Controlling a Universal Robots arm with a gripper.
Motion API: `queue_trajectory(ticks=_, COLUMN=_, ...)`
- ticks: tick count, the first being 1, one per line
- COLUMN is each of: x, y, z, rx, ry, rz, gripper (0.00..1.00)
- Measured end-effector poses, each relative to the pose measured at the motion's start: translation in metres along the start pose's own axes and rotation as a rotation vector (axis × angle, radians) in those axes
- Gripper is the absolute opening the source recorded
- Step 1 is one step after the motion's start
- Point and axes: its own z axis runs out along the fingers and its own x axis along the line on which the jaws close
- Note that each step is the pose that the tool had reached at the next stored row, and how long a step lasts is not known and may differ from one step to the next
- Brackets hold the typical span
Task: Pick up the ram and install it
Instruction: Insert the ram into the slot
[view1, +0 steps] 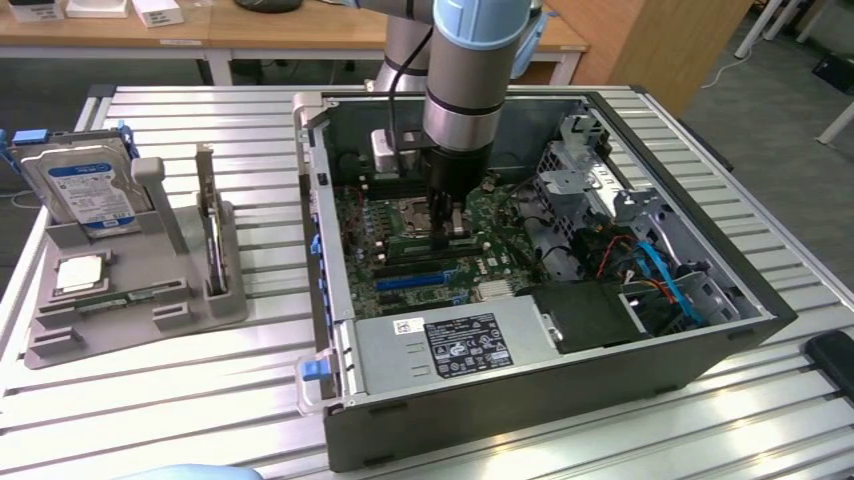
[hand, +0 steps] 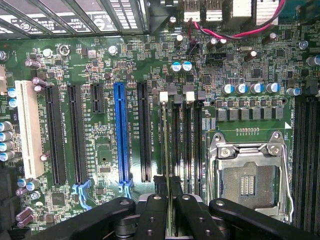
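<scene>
The gripper is down inside the open computer case, which lies on the bench towards the exterior view's right edge. The jaws are narrow and pinch the ram on its thin edge. The ram stands in line with the memory slots of the motherboard, just beside the empty CPU socket. I cannot tell if it is seated. A grey holder with a hard drive stands near the bench's opposite edge.
</scene>
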Motion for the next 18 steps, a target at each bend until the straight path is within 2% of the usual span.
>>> queue_trajectory(ticks=18, x=-0.0001, y=-0.0001, z=0.0022, rx=0.0, ry=0.0, rz=0.0, gripper=0.13)
